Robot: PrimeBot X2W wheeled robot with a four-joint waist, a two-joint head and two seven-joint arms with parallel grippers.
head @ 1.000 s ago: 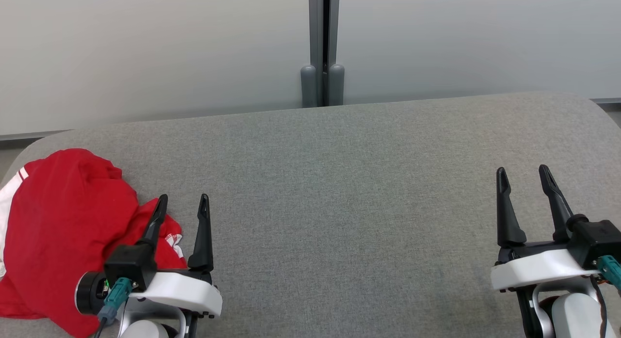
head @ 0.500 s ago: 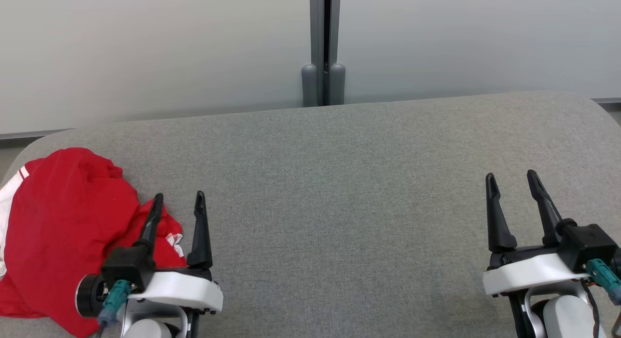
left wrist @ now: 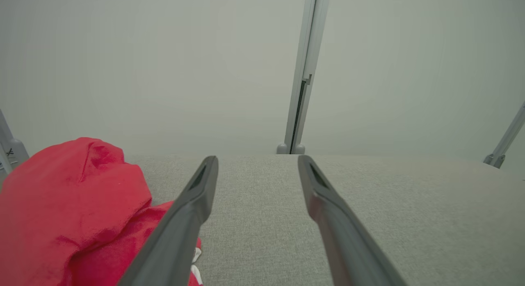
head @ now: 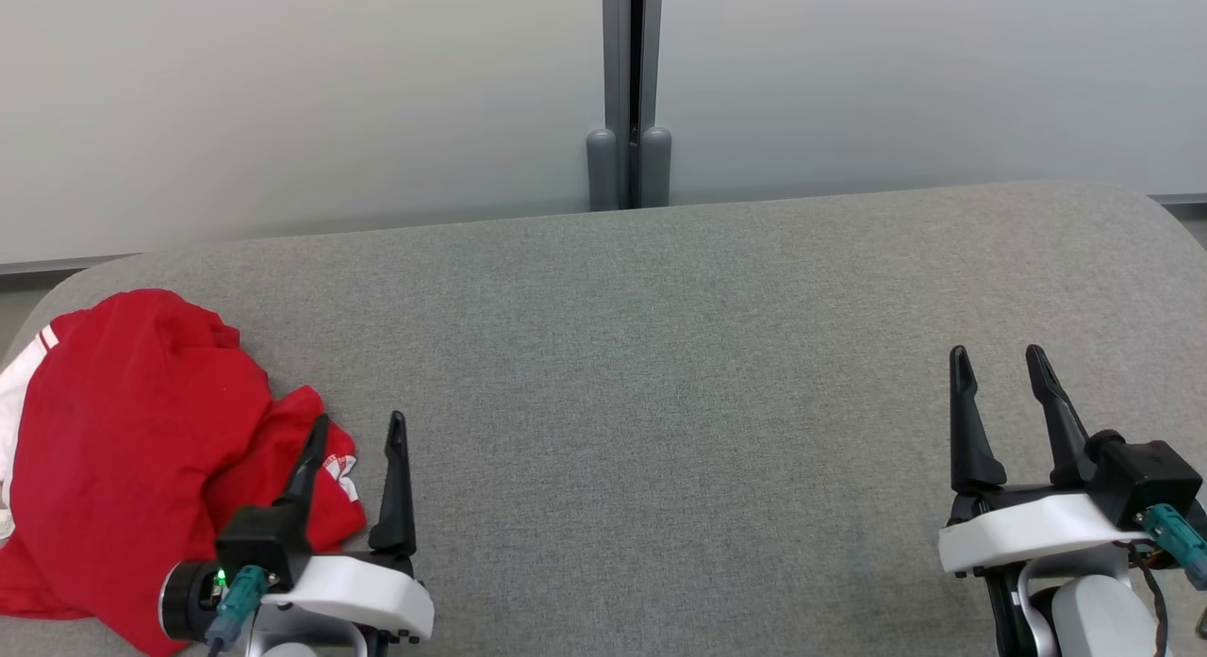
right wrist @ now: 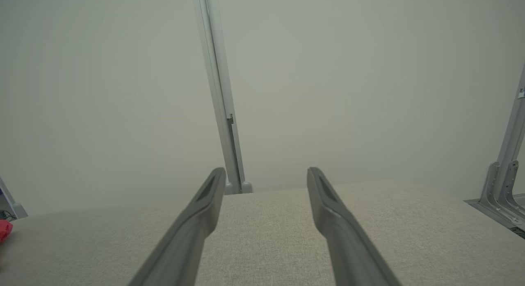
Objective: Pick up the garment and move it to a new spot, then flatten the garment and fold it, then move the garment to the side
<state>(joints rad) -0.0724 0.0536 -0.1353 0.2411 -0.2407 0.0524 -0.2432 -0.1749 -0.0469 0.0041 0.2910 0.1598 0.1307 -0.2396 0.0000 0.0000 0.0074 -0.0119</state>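
Note:
The garment point(head: 132, 450) is a crumpled red piece with white trim, heaped at the left end of the grey fabric table point(head: 660, 402). In the left wrist view the garment point(left wrist: 69, 212) bulges at the lower left. My left gripper point(head: 358, 426) stands open at the heap's right edge; its left finger overlaps the red cloth in the head view, and nothing lies between the fingers. The left gripper point(left wrist: 257, 162) points across bare fabric. My right gripper point(head: 998, 357) stands open near the table's right end, far from the garment, with nothing in it. The right gripper point(right wrist: 266, 173) faces the back wall.
A pale wall with a grey vertical post point(head: 630, 91) runs behind the table's far edge. The table's left corner is rounded and the garment lies close to it. A metal bracket point(right wrist: 502, 187) stands off the right end.
My left gripper has sunk a little, lower in the head view, along the garment's right edge. The right gripper has shifted slightly left and lower. The garment lies as before.

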